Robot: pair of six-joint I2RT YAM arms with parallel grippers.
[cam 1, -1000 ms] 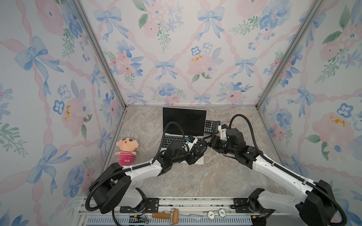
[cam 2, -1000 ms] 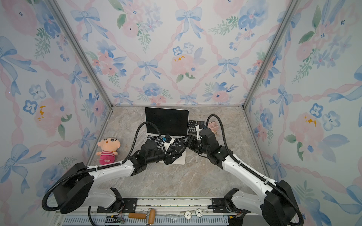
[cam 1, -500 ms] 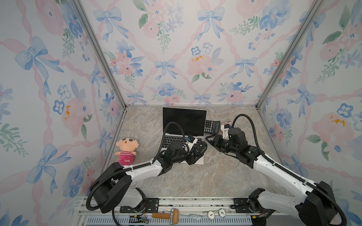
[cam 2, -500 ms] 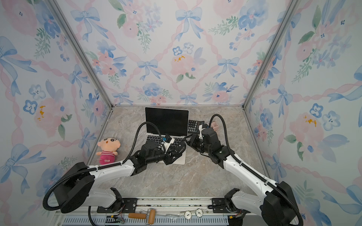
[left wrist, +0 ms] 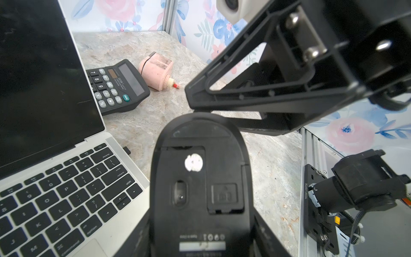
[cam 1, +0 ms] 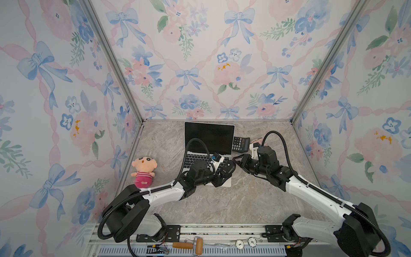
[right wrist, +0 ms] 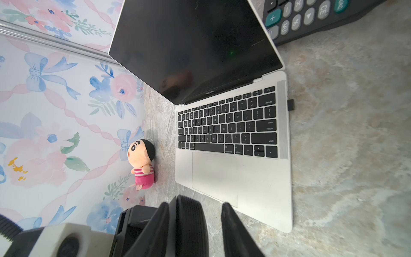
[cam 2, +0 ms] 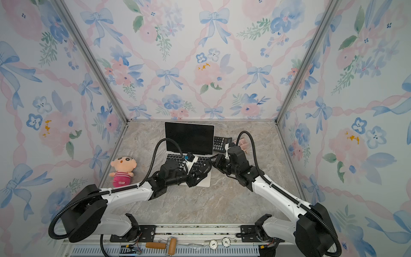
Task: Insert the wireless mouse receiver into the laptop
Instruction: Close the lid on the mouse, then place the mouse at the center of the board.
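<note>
Setting: robot test booth, probably in a lab. In a top view, three floral-print panels (cam 1: 200, 55) on aluminium posts (cam 1: 115, 66) box in a marble-look table (cam 1: 233, 204) at centre. A slotted rail (cam 1: 222, 229) along the bottom edge carries two arm bases (cam 1: 131, 215). Props mid-frame: laptop (cam 1: 209, 138), calculator (cam 1: 241, 143), doll (cam 1: 143, 171).

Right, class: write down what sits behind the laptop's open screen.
A black calculator pokes out behind the laptop's right-hand corner, its left end covered by the screen. Whatever lies directly behind the screen is hidden in every view.
</note>
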